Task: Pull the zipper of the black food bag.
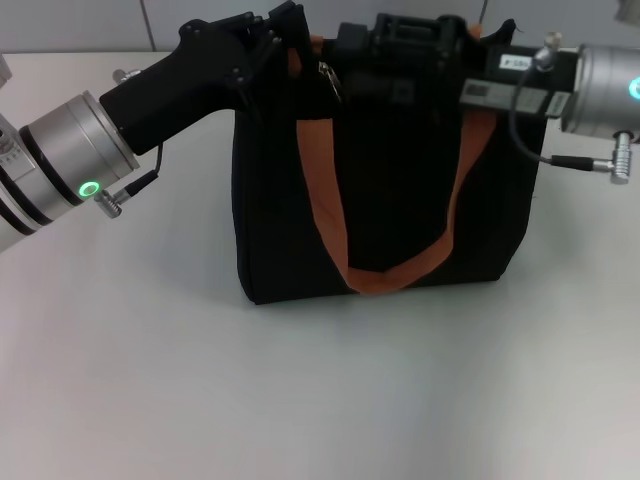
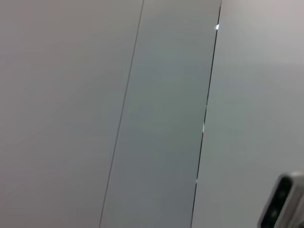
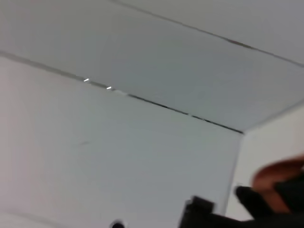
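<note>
Left gripper (image 1: 285, 35) at top corner of boxy black fabric food bag (image 1: 390, 200) near small silver zipper tab (image 1: 328, 80), right gripper (image 1: 400, 60) on top; finger state unclear for both. Risk: tab slipping, bag sliding across white desk (image 1: 300, 400).

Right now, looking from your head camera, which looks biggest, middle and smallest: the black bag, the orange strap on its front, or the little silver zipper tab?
1. the black food bag, largest
2. the orange strap looping down its front
3. the zipper, a tiny silver tab near the bag's top, smallest
</note>
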